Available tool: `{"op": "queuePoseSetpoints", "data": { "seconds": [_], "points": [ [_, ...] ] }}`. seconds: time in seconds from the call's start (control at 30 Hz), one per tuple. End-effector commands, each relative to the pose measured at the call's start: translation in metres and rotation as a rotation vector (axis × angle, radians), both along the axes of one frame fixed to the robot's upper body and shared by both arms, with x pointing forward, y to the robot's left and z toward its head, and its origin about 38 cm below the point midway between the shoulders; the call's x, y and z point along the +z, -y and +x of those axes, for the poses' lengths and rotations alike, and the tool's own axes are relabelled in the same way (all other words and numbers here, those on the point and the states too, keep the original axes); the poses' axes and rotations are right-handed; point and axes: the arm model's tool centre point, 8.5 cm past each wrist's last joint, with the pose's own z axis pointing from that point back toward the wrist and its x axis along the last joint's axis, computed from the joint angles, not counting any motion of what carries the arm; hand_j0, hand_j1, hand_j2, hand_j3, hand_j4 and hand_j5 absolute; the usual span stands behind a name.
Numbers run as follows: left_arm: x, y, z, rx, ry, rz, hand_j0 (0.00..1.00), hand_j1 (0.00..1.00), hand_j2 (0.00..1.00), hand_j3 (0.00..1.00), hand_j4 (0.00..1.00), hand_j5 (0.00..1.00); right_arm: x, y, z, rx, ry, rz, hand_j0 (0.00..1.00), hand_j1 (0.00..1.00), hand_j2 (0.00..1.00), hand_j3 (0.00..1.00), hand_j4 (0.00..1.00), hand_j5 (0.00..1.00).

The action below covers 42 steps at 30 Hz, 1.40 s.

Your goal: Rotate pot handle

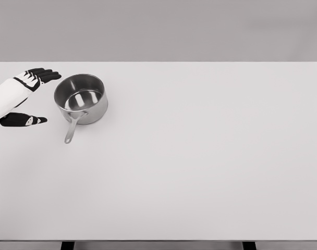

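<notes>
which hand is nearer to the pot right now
Left. The left hand sits open just left of the pot, its fingers apart from the rim. The right hand is not in view.

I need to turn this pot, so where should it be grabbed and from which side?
Probably the handle: it sticks out from the pot toward the table's near edge, low and slim. Come from the left, where the open left robot hand hangs beside the pot, and close around the handle's free end.

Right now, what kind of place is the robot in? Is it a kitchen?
Probably a bare test setup in a simulator, not a real kitchen: just a plain white table, one steel pot, a blank grey wall, and the left hand.
</notes>
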Motion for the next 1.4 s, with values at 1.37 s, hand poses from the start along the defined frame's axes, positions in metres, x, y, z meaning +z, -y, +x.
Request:
{"op": "queuePoseSetpoints", "data": {
  "seconds": [1.37],
  "points": [
    [0.015, 0.152, 0.006, -0.501, 0.039, 0.355, 1.0, 1.0, 1.0, 1.0, 1.0, 1.0, 0.0, 0.0, 0.0, 0.0, 0.0, 0.0, 1.0, 1.0, 1.0, 1.0, 1.0, 1.0]
  ]
}}
